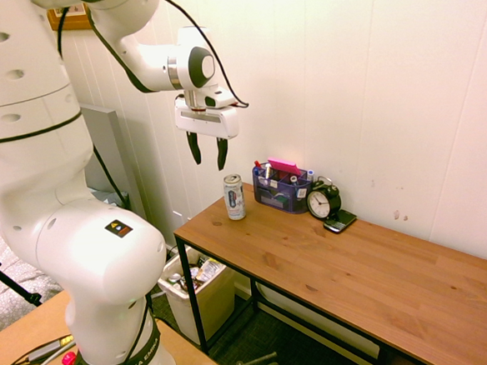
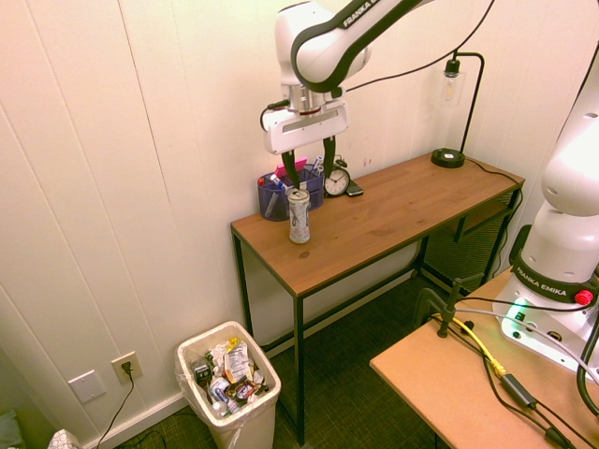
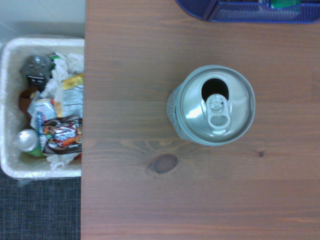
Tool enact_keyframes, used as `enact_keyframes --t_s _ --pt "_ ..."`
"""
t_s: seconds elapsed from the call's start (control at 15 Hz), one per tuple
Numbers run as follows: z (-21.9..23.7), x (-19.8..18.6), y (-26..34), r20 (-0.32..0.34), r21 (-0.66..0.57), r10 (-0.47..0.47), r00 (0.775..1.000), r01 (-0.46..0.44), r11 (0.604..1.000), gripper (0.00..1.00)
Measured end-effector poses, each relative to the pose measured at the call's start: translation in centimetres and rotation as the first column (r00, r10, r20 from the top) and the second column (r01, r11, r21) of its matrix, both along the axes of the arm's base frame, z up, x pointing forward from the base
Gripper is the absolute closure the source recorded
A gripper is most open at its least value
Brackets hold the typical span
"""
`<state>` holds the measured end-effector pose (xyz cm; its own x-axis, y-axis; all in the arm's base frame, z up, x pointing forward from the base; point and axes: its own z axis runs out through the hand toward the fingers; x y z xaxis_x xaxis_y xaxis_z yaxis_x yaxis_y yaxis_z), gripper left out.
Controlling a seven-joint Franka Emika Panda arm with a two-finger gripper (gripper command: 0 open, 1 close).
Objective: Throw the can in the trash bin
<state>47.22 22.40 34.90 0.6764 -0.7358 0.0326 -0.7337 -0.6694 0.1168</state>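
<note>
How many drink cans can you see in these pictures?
2. The can stands upright on the table, near its end above the bin. A smaller green can lies in the trash bin. The rubbish may hide more.

Can (image 1: 234, 197) stands upright on counter (image 1: 333, 268) near its end edge, by the wall-side corner. Organiser (image 1: 282, 189) just beside can along the wall edge, clock (image 1: 322, 201) beyond it. Trash bin (image 2: 227, 390) on floor below the counter's end. Gripper (image 1: 207, 158) above can, apart.

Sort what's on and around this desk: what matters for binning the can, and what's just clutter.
For the job: can, upright on the desk; trash bin on the floor; open gripper above the can.

Clutter: blue organiser, alarm clock, lamp base.
</note>
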Motion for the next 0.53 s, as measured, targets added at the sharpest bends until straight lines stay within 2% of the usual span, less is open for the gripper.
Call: enact_keyframes --t_s 0.33,0.53 --pt "-6.7 2.7 0.9 -0.115 -0.051 -0.034 0.993 0.028 0.998 0.0" --pt "-8.2 4.2 -0.3 -0.122 -0.06 -0.063 0.99 0.056 0.997 0.0"
